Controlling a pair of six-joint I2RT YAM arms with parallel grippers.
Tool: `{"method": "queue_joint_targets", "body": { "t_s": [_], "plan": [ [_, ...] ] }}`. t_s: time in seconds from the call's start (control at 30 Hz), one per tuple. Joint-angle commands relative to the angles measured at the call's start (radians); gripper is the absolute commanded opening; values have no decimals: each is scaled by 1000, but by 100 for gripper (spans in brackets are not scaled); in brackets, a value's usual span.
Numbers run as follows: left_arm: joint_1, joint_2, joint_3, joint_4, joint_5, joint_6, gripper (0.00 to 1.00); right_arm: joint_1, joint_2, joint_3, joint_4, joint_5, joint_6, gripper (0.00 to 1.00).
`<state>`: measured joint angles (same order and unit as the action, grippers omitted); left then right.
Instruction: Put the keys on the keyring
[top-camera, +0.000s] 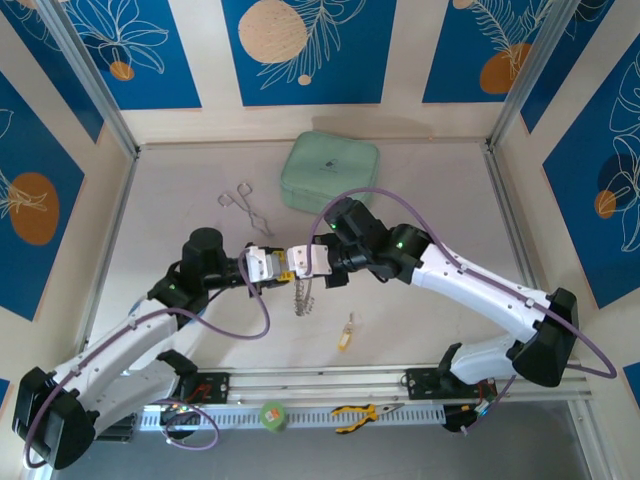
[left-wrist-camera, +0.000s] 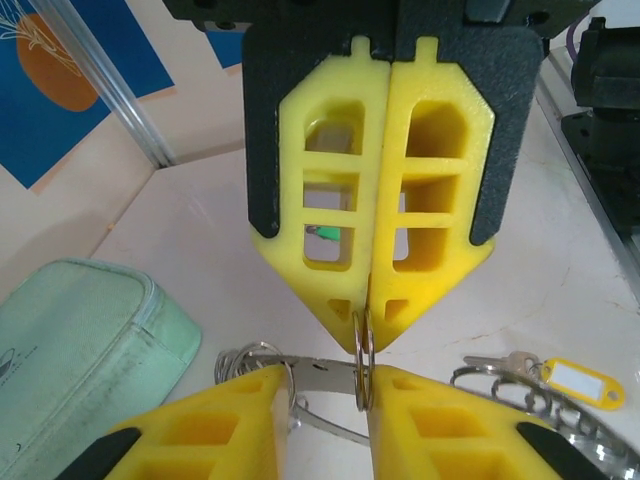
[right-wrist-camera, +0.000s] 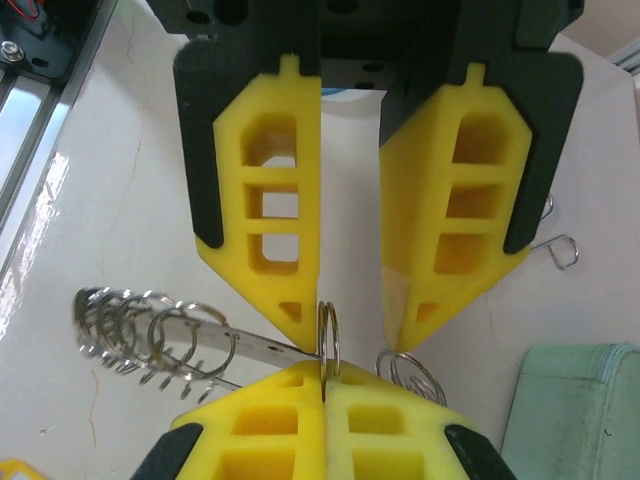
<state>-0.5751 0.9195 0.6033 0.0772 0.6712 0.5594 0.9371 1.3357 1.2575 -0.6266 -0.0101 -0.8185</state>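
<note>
1. Pinching one small loop of the keyring in my right gripper, I have its two yellow fingers pressed flat together on the wire. The loop stands up out of the tips.
2. My left gripper faces it nose to nose with its fingers apart. The same loop sits close against the inside of one finger, and I cannot tell whether it touches.
3. The keyring is held up off the counter, on the near side of the green pouch. Its bunch of loops hangs below the spot where my two grippers meet.
4. The key with the yellow tag lies flat on the counter, farther from the pouch than the keyring is and apart from both grippers. I judge it is not yet on the ring.
5. The step in hand, as I read it, is steadying the ring between two grips so that one loop is presented cleanly. Picking up a key comes after that.
6. The next move calls for closing my left gripper squarely on the loop, so that one gripper can let go and fetch the key. The wire is thin, and a skewed pinch could let it twist or slip out of the tips and drop the whole ring.
</note>
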Motion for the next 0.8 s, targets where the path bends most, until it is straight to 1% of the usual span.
{"method": "queue_joint_targets", "body": {
  "t_s": [0.0, 0.07, 0.13, 0.17, 0.23, 0.27, 0.37, 0.4, 0.43, 0.47, 0.57, 0.77],
  "plan": [
    [-12, 6, 10, 24, 8, 12, 23, 10, 4, 43, 6, -27, 16, 0],
    [-12, 5, 10, 26, 10, 12, 15, 9, -4, 32, 14, -41, 26, 0],
    [-12, 1, 6, 33, 12, 9, 3, -5, -26, 9, 44, -68, 56, 1],
    [-12, -3, 1, 48, 13, 1, 0, -26, -50, -17, 79, -98, 87, 8],
    [-12, -13, -30, 118, 23, -38, 0, -90, -115, -92, 173, -208, 162, 21],
    [-12, -20, -55, 174, 31, -70, 0, -134, -158, -154, 258, -277, 211, 27],
    [-12, -21, -136, 393, 55, -190, 0, -252, -269, -370, 585, -456, 372, 29],
    [-12, -19, -157, 449, 62, -227, 0, -268, -289, -430, 672, -479, 413, 31],
    [-12, -14, -173, 512, 69, -264, 0, -279, -300, -472, 740, -496, 441, 31],
    [-12, -9, -187, 560, 80, -291, 0, -284, -302, -493, 765, -516, 451, 31],
    [-12, 5, -208, 658, 107, -355, 0, -272, -277, -489, 740, -568, 439, 31],
    [-12, 28, -233, 767, 149, -415, 0, -212, -230, -476, 717, -553, 386, 32]
  ]
}}
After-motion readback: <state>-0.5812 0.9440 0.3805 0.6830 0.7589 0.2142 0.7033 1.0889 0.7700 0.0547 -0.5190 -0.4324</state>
